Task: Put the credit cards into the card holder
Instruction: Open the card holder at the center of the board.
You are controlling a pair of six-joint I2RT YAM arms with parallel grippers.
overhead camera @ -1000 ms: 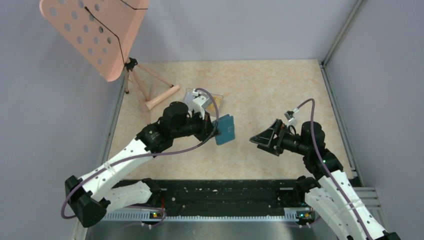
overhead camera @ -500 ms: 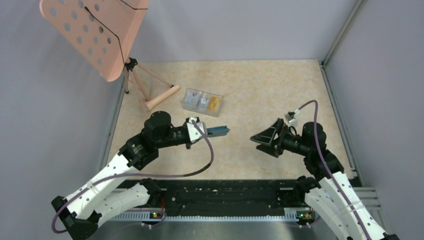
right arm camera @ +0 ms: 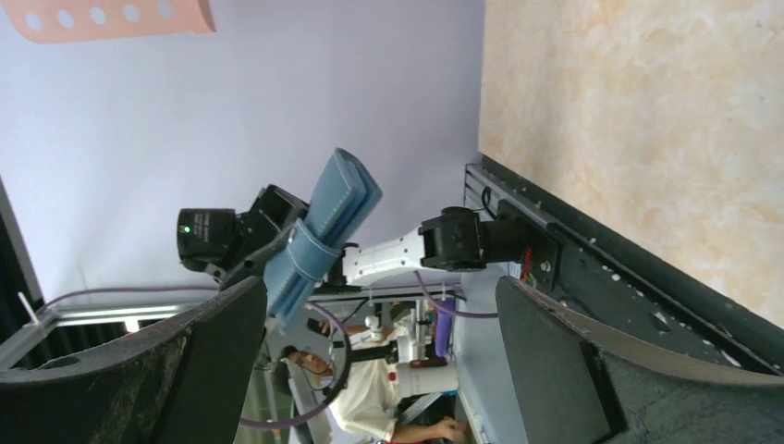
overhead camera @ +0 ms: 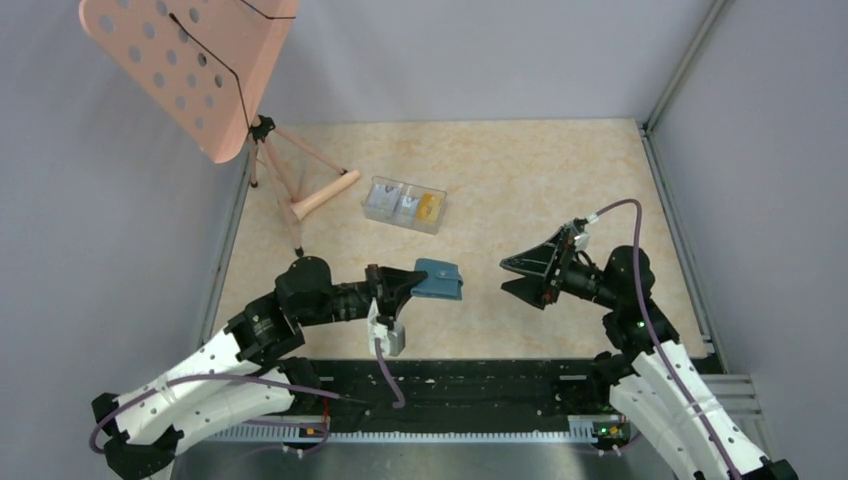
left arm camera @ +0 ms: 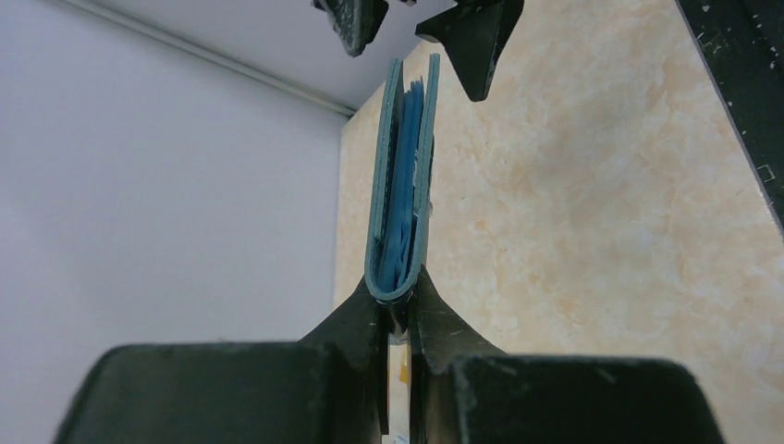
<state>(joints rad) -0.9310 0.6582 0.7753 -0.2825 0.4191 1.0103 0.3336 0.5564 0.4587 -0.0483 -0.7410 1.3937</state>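
From above, the card holder (overhead camera: 441,280) sits on the near side of the clear box (overhead camera: 404,204), toward the arm bases and a little to the right of it. The left hand (overhead camera: 415,283) is clamped on its left edge. The holder's long axis runs from that hand toward the right hand (overhead camera: 505,274), which lies further right of the box, apart from the holder, fingers spread wide and pointed at its free edge. The credit cards (overhead camera: 429,206) lie inside the box, an orange-yellow one at its right end and paler ones to the left. The left arm is nearer the box, but it is occupied.

In the left wrist view, the left hand (left arm camera: 396,305) pinches the fold of the card holder (left arm camera: 402,185), which is seen edge-on. Its two covers gape only slightly, with lighter blue pockets between them. Beyond its open edge stand the two dark fingers (left arm camera: 471,42) of the right hand, one on either side, not touching.

In the right wrist view, the right hand (right arm camera: 381,287) is fully spread and holds nothing. The card holder (right arm camera: 319,231) hangs between and beyond its fingers, tilted, a strap wrapped round it, clear of the desk (right arm camera: 647,120). Opening it looks like the right hand's job.
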